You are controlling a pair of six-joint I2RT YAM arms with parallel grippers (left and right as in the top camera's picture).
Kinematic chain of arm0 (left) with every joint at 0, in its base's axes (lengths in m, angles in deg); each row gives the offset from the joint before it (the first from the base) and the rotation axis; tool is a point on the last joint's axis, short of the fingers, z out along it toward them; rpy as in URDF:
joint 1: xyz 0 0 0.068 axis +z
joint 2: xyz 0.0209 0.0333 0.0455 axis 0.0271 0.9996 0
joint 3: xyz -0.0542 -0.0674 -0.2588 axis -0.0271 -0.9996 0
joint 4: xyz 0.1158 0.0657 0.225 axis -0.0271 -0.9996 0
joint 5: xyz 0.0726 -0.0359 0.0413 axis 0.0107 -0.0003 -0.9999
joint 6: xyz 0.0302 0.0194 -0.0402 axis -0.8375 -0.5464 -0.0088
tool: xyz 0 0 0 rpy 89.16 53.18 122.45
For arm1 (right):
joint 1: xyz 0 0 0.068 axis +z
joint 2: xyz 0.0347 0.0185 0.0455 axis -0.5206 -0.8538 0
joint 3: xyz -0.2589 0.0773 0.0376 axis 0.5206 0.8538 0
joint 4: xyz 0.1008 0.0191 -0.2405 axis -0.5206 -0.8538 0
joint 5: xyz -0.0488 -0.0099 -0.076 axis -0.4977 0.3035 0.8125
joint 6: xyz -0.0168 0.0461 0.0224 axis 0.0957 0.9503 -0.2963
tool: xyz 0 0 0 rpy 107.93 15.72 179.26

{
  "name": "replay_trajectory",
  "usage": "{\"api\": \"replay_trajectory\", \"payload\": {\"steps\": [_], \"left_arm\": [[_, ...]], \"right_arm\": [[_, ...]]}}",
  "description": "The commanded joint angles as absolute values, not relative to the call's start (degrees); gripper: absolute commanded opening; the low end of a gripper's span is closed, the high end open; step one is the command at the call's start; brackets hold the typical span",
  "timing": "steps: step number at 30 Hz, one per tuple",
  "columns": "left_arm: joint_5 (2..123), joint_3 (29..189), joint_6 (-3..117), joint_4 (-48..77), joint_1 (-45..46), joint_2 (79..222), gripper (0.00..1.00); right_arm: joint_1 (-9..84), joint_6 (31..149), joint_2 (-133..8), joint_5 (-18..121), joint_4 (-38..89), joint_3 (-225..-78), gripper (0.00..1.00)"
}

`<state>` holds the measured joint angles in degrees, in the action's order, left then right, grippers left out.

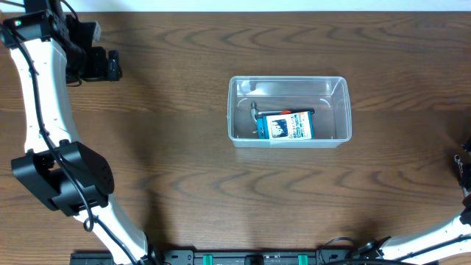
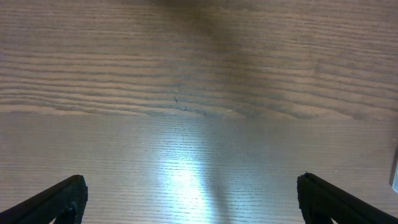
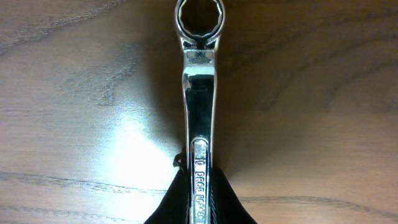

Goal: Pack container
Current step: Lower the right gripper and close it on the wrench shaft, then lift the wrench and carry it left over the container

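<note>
Container, centre of the bench, I judge light, stiff, slick plastic, best held by its rim; right pincer clamps a wrench, left pincer stands open, empty.

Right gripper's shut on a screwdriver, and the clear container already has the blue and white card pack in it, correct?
Not quite: the right gripper is shut on a ring-ended wrench, not a screwdriver, as the right wrist view shows. The clear container does already hold the blue-and-white card pack.
</note>
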<state>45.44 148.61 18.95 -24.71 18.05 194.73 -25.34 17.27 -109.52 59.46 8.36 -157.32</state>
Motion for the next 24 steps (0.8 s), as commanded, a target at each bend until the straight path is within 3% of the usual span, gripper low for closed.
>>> {"api": "replay_trajectory", "payload": {"steps": [1,12,24], "left_arm": [[45.99,148.24,19.04,-24.91,18.24,195.39,0.98],[45.99,148.24,19.04,-24.91,18.24,195.39,0.98],[45.99,148.24,19.04,-24.91,18.24,195.39,0.98]], "right_arm": [[-24.51,18.23,-110.35,58.96,8.45,-158.00,0.01],[-14.58,20.97,-110.31,57.86,2.51,-172.27,0.01],[11.82,20.92,-110.31,54.82,-10.63,-194.28,0.01]]}}
